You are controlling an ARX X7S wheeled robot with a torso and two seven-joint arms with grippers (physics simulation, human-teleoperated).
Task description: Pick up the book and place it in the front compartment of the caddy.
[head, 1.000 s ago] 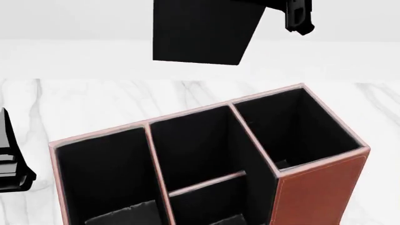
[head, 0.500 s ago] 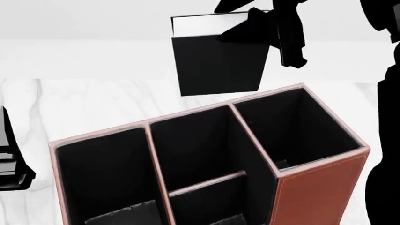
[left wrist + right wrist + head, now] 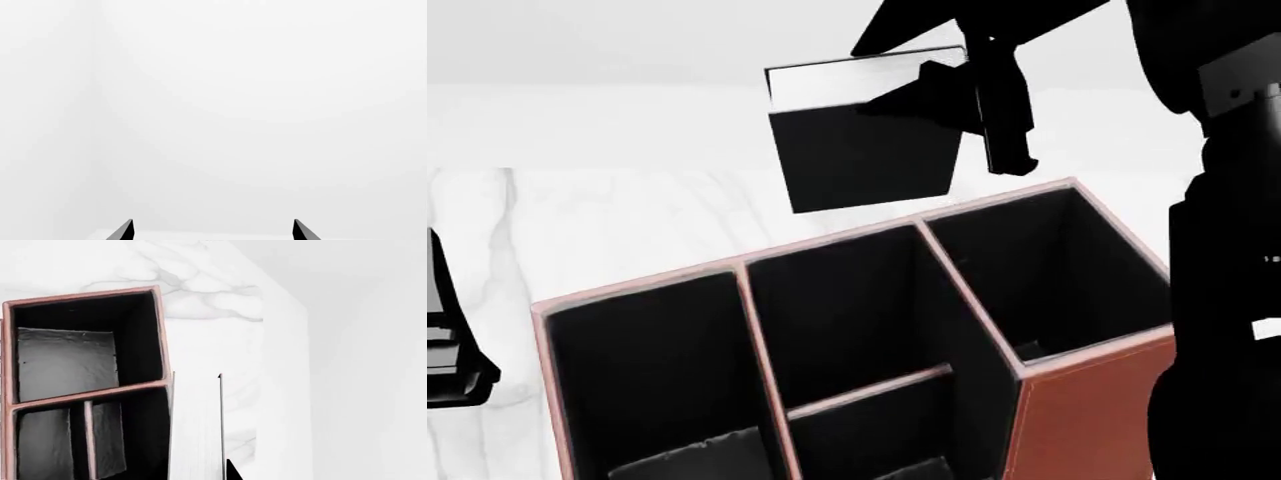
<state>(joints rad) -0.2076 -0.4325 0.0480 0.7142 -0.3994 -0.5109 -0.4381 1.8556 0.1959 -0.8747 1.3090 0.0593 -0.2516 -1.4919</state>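
right end effector [image 3: 968, 95]: was clamped on the book's top corner, so closed on it but not fully shut, arm coming in from above
book [image 3: 861, 140]: hung upright under that end effector, white page edge up top, black cover facing the head camera. It was in the air, not touching anything, lower edge just above the caddy's far rim
caddy [image 3: 1094, 410]: sat on the marble bench [image 3: 627, 220] right below and on the near side of the held book, all cells open at the top and empty as far as I could see
front compartment [image 3: 841, 320]: my read is it was the deeper half of the middle pair split by the low divider, so below the book and a bit toward the robot
left end effector [image 3: 212, 231]: only two finger tips showed in its wrist view, spread apart, nothing between them, off doing nothing
step: looked like the carry/line-up part, book not yet over the slot
next move: probably needed to bring the book nearer over that cell, square it with the walls, then lower before letting go
risk: a tilted lower corner could catch the rim
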